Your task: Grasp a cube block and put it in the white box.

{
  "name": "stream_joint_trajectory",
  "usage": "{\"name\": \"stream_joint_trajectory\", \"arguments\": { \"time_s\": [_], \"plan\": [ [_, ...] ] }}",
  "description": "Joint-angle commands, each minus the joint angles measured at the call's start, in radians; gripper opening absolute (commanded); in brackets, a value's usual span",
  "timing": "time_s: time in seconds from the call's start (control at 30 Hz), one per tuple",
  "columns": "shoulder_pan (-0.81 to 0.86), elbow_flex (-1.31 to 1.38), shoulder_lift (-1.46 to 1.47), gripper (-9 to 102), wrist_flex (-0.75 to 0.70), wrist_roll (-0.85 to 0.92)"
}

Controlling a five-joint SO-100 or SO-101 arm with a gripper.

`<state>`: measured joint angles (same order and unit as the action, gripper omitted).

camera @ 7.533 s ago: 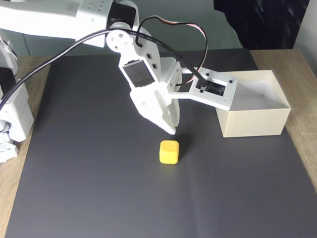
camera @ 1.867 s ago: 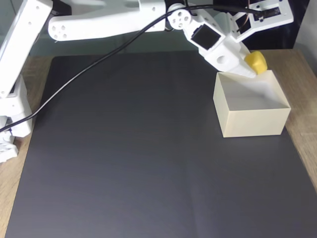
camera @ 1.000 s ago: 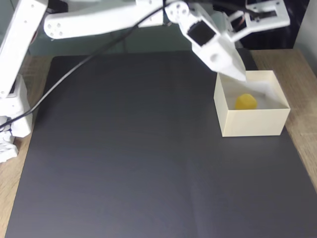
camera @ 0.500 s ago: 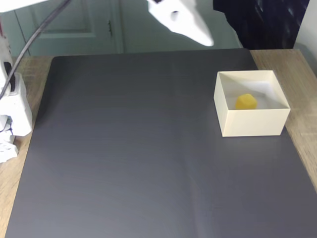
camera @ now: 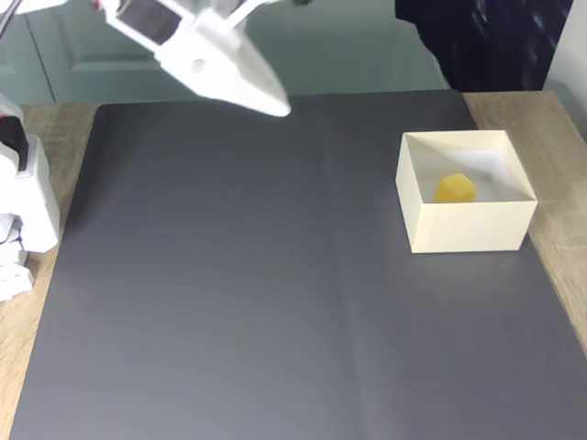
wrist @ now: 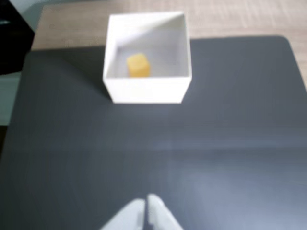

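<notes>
Now: yellow cube block (camera: 454, 189) lies inside white box (camera: 466, 226), right side of dark mat (camera: 229, 302) | gripper (wrist: 146, 203) clenched, empty, well left of box | placement looks complete.

The gripper (camera: 275, 104) sits in the upper left of the fixed view, pointing down to the right, its jaws together and holding nothing. In the wrist view its fingertips (wrist: 136, 207) touch at bottom centre.
</notes>
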<state>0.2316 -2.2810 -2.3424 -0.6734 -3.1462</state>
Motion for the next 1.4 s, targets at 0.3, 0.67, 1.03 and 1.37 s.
{"name": "stream_joint_trajectory", "arguments": {
  "time_s": [0.3,0.67,1.03,1.37],
  "plan": [
    [0.133,-0.367,-0.433,0,0.086,-0.017],
    [0.075,-0.584,-0.574,0,0.083,-0.005],
    [0.041,-0.698,-0.664,0,0.081,-0.017],
    [0.038,-0.761,-0.782,0,0.067,-0.021]
  ]
}}
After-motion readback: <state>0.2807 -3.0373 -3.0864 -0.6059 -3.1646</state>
